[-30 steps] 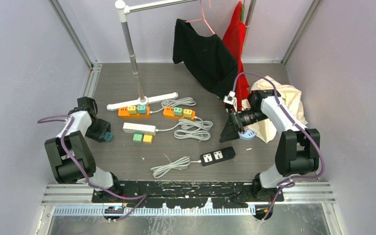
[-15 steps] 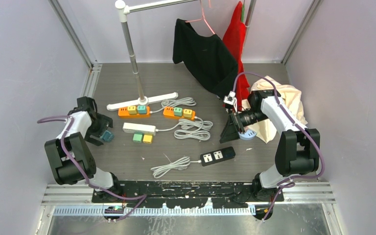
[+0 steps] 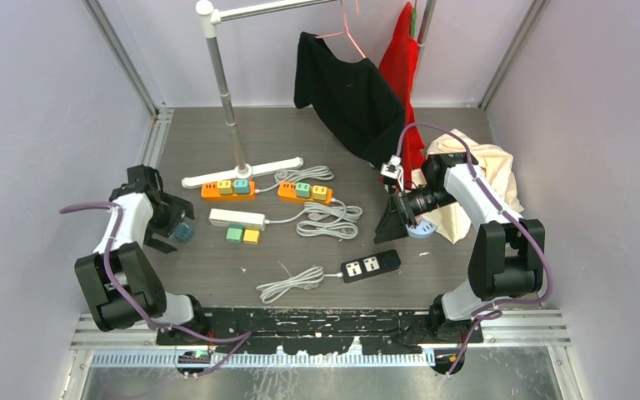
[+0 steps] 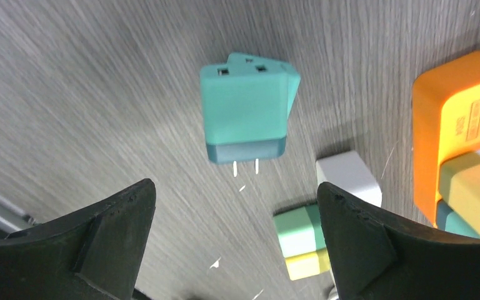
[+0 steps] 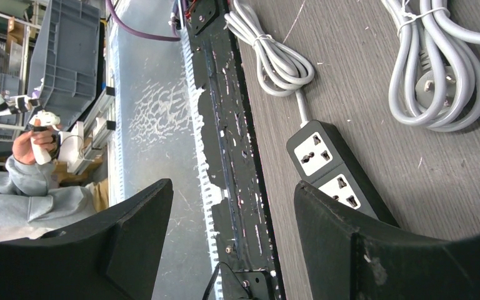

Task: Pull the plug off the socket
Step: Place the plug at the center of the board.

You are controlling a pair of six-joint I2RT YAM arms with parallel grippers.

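Observation:
A teal plug (image 4: 245, 112) lies loose on the table with its two prongs bare, apart from every socket; it shows in the top view (image 3: 184, 232) at the left. My left gripper (image 4: 234, 244) is open and empty just behind it, jaws wide on either side (image 3: 167, 227). A white power strip (image 3: 237, 218) has a green and a yellow plug (image 3: 242, 236) beside it. Two orange strips (image 3: 227, 189) (image 3: 304, 192) carry coloured plugs. My right gripper (image 3: 396, 218) is open and empty above the table's right side.
A black power strip (image 3: 370, 266) with a coiled white cord (image 3: 290, 283) lies near the front, also in the right wrist view (image 5: 334, 178). More coiled cords (image 3: 327, 218) lie mid-table. A clothes rack base (image 3: 242, 172), black and red garments and a cream cloth (image 3: 483, 171) stand at the back.
My left gripper has opened and let go of the teal plug, which now lies on the table. The left arm has shifted slightly. The right arm has not moved.

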